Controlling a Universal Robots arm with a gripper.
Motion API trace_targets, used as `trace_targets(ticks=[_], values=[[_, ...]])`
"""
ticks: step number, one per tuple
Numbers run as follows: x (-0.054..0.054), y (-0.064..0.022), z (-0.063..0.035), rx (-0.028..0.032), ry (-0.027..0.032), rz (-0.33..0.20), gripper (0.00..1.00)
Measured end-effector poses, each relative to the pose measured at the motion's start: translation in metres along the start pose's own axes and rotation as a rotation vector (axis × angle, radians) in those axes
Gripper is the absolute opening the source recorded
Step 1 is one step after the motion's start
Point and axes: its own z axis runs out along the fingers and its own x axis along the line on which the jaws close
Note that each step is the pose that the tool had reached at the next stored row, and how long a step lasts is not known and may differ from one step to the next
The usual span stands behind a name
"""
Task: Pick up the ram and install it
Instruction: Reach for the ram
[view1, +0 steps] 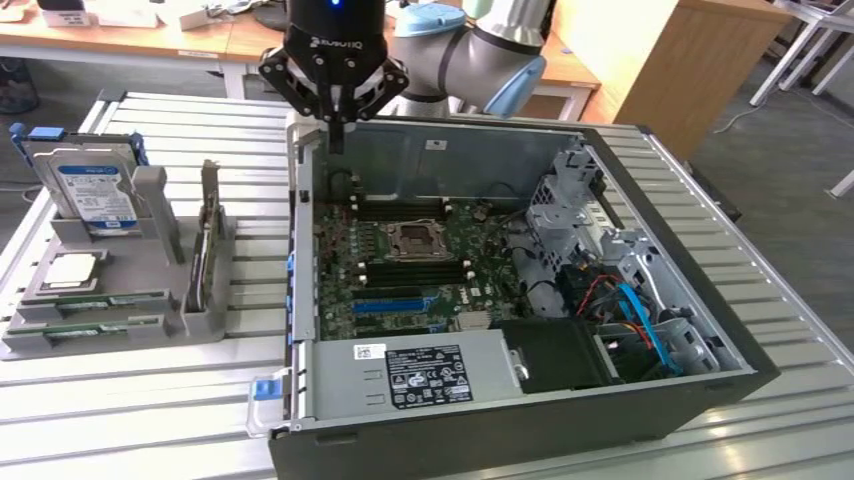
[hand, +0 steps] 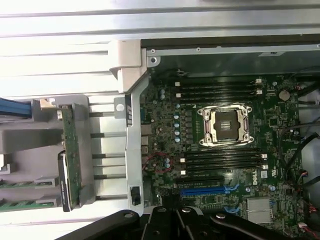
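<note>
The black hand has upright white letters on it that read Robotiq. It points straight down from a silver and light blue arm that comes in from the far edge of the worktop. The hand hangs over the far corner of the open computer box, on the exterior view's left. In the wrist view the hand shows as dark fingers. It is clenched with nothing in it. The ram lies flat in a grey holder near the worktop edge at the exterior view's left, well apart from the hand. In the wrist view the ram is a green strip. A hard drive with a blue and white label stands in the holder. The writing on it is too small to read. A black and white label lies on the silver block inside the box, also too small to read.
</note>
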Motion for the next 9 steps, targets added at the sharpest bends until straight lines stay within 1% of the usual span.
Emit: trace_targets(ticks=[9], values=[[0.018,-0.0006,-0.0004,0.0,0.0,0.0,0.11]])
